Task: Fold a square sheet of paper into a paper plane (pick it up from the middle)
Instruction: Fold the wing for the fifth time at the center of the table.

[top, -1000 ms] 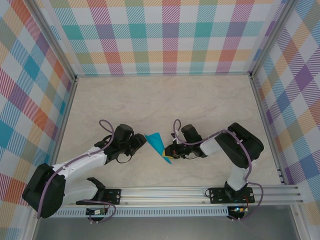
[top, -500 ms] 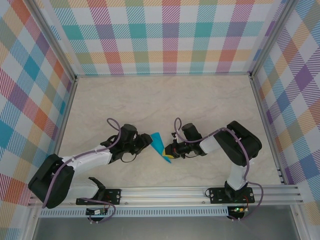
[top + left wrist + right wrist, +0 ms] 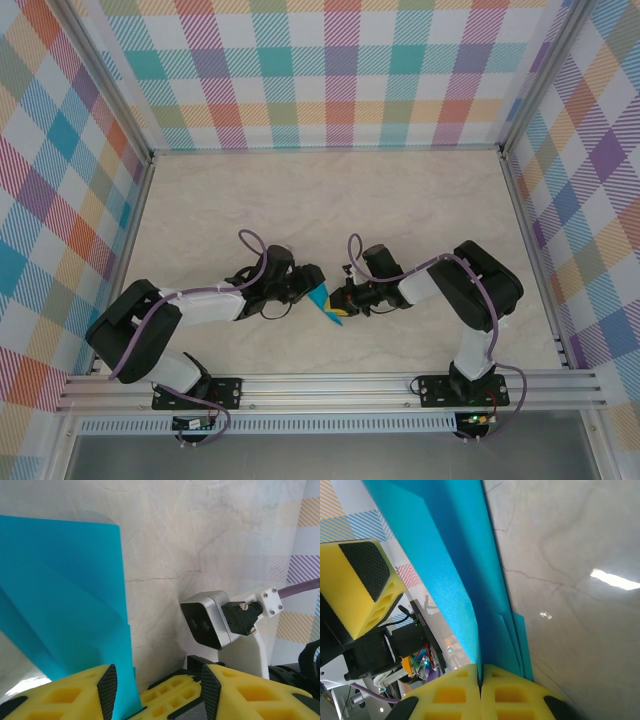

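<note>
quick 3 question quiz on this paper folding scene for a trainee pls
1. True or false: the right gripper is shut on the teal paper.
2. Which one has its jaws apart? A) left gripper B) right gripper
3. Fill the blank: seen from the top camera, the teal paper sits ____ the two grippers.

Key: 1 true; 2 A; 3 between

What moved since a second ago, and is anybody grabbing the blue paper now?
The left gripper slid to the right, toward the right gripper, until its open jaws reached the teal paper. The paper's edge now sits between them, not yet pinched. Nothing was let go. The right gripper stayed shut on the paper's near tip, and the paper stayed about where it was.
</note>
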Controlling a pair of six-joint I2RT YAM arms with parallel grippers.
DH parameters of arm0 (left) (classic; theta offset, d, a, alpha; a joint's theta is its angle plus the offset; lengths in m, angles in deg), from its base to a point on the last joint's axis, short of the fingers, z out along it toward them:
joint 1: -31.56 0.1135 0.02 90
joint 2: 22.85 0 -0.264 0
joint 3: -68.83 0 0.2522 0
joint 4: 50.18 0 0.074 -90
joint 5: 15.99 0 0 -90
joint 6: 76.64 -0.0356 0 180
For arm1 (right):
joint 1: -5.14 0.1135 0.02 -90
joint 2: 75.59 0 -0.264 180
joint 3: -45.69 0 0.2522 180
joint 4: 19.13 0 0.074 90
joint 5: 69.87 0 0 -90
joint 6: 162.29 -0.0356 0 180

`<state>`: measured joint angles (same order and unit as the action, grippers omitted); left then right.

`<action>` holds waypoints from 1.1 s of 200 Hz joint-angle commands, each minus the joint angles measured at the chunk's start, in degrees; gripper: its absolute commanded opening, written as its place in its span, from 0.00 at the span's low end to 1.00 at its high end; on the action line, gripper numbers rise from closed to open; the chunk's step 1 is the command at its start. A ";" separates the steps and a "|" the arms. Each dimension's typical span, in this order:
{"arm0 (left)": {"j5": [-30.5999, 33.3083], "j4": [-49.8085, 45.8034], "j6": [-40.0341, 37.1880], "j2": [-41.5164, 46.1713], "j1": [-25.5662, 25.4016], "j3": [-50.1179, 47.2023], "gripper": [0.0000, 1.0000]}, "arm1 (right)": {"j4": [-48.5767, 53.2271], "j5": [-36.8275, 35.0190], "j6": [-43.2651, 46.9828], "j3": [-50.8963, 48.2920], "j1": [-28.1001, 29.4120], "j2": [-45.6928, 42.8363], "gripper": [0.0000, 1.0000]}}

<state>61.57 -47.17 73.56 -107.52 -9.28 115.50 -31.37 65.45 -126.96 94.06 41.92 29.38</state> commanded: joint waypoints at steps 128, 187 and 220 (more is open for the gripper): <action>1.29 3.23 0.42 -10.29 -1.41 1.50 0.51 | 7.03 -8.67 0.62 0.29 0.17 1.93 0.09; 1.90 2.76 0.92 -11.95 -1.38 0.75 0.51 | 9.80 -9.78 1.89 0.92 0.23 0.71 0.12; 2.08 1.57 0.42 -11.42 -1.43 0.92 0.51 | 12.01 -9.90 2.99 1.44 0.33 -0.77 0.13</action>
<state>61.17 -42.84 74.22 -116.39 -10.05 117.36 -26.19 63.28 -126.15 95.64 42.11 27.87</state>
